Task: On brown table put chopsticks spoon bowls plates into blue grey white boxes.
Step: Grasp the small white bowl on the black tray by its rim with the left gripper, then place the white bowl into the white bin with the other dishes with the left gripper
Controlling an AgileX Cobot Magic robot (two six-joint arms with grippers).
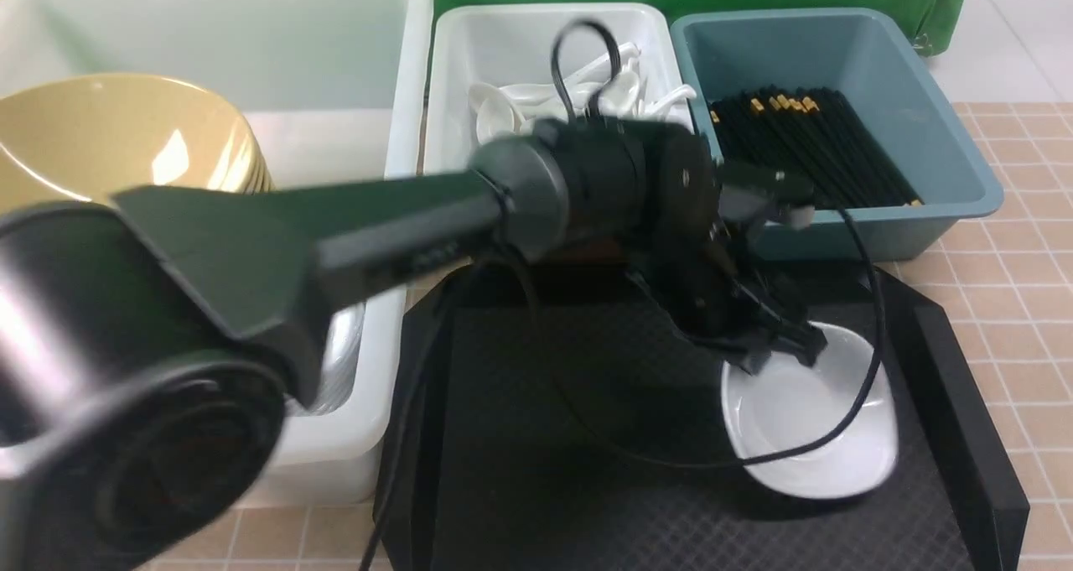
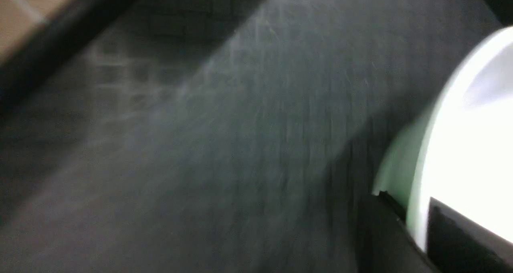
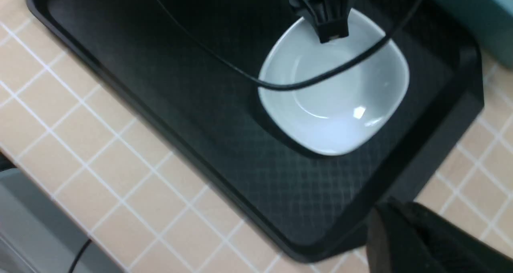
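Observation:
One white plate [image 1: 809, 420] lies at the right of the black tray [image 1: 545, 437]; it also shows in the right wrist view [image 3: 336, 104]. My left gripper [image 1: 775, 349] reaches across and grips its far rim, one finger inside and one outside [image 2: 417, 213]. The plate [image 2: 473, 136] fills the edge of the blurred left wrist view. Olive-yellow bowls [image 1: 109, 135] are stacked in the white tub [image 1: 209, 18]. White spoons [image 1: 520, 106] lie in the grey bin [image 1: 453, 93]. Black chopsticks [image 1: 813, 143] lie in the blue bin [image 1: 947, 135]. My right gripper [image 3: 394, 211] hangs shut and empty over the tray's corner.
Two bins stand behind the tray and the white tub to its left on the brown table [image 1: 1023, 261]. The left arm and its cable cross the front view over the tray. The tray [image 3: 160, 84] has a raised rim, with tiled table [image 3: 60, 124] around it.

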